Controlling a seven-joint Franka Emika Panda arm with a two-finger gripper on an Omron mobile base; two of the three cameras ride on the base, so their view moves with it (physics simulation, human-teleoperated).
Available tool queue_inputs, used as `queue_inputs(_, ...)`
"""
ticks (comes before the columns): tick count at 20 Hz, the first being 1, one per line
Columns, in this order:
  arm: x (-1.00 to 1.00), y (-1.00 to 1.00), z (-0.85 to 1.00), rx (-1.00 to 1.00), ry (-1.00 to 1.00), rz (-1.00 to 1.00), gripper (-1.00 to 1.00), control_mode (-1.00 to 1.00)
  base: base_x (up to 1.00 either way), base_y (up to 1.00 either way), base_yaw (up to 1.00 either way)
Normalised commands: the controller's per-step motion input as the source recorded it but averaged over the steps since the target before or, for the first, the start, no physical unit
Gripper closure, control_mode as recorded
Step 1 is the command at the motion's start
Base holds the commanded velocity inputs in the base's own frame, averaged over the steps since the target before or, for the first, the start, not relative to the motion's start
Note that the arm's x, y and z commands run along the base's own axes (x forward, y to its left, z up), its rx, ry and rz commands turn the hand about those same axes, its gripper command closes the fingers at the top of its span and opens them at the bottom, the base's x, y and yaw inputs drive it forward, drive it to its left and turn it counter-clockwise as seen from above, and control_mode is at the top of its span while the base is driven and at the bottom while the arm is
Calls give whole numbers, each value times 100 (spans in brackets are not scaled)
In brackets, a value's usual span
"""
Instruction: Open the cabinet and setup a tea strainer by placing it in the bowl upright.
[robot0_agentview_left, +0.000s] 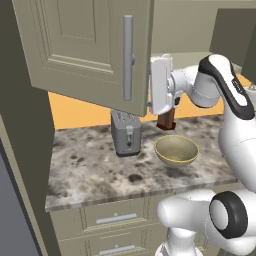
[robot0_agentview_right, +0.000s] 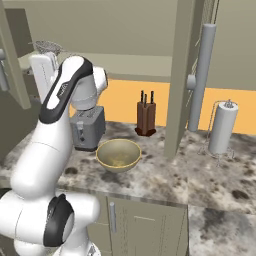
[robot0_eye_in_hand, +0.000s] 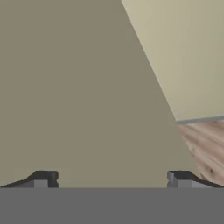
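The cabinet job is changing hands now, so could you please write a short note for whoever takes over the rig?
Gripper: open, holding nothing, raised by the swung-out door of the cabinet.
Cabinet: doors open.
Tea strainer: on the cabinet shelf, above the toaster.
Bowl: on the counter right of the toaster, nothing in it.
Done: cabinet opened.
Left: reach in, grasp the strainer, stand it upright in the bowl.

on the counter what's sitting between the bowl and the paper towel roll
In the right base view, the open cabinet door hangs between the bowl and the paper towel roll; the knife block stands on the counter between them.
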Motion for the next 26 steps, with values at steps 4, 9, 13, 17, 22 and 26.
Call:
queue_inputs(4, 0, 41, 0, 0, 0, 19, -100, -100, 0, 0, 0)
queue_inputs(9, -37, 67, 0, 0, 0, 13, -100, -100, 0, 0, 0)
queue_inputs(13, -58, 72, -1, 0, 0, 8, -100, -100, 0, 0, 0)
queue_inputs(17, -54, 89, -5, 0, 0, 6, -100, -100, 0, 0, 0)
queue_inputs(22, -42, 87, -3, 0, 0, 2, -100, -100, 0, 0, 0)
queue_inputs(26, -36, 64, 0, -1, 0, 0, -100, -100, 0, 0, 0)
